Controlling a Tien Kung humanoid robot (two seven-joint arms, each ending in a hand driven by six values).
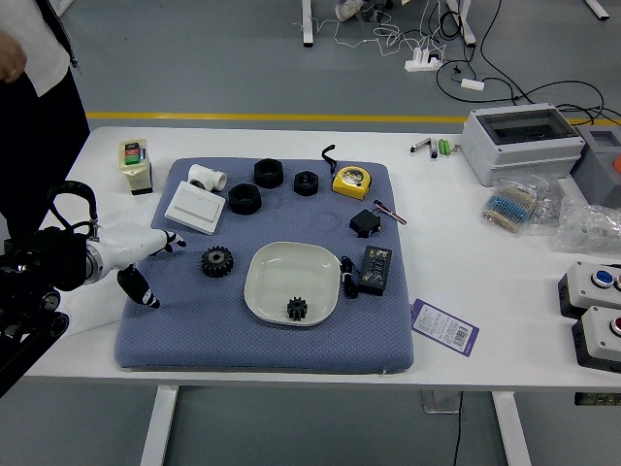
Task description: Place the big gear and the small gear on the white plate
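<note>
We have our left hand (126,250) over the left side of the blue mat (252,351), its fingers spread apart and holding nothing. The big gear (217,261) lies on the mat, between that hand and the white plate (268,276), near the plate but not touching it. The small gear (297,309) sits on the plate, toward the edge nearest us. Beyond the big gear we see a flat white box (196,207), and just past the plate's right side a black power adapter (375,270). A yellow tape measure (351,182) rests near the mat's far edge. A person (39,126) stands at the far left of the white surface (466,282), one hand (10,58) partly cut off; we cannot tell whether it holds anything.
</note>
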